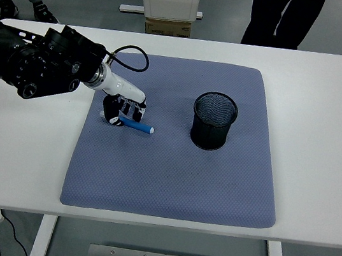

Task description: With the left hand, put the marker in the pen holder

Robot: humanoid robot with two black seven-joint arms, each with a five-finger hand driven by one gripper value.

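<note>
Left hand [122,109]: fingers curled around the blue marker [138,125], gripping its left end.
Marker: low over the blue mat [170,179], left of the black mesh pen holder [213,121].

Marker's [138,125] left end under hand [122,109]

Blue marker [138,125] lies flat — left of upright black mesh pen holder [213,121].

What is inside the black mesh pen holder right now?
Nothing visible: the pen holder looks empty through its open top. The marker is outside, on the blue mat, with the left hand closed on it.
</note>
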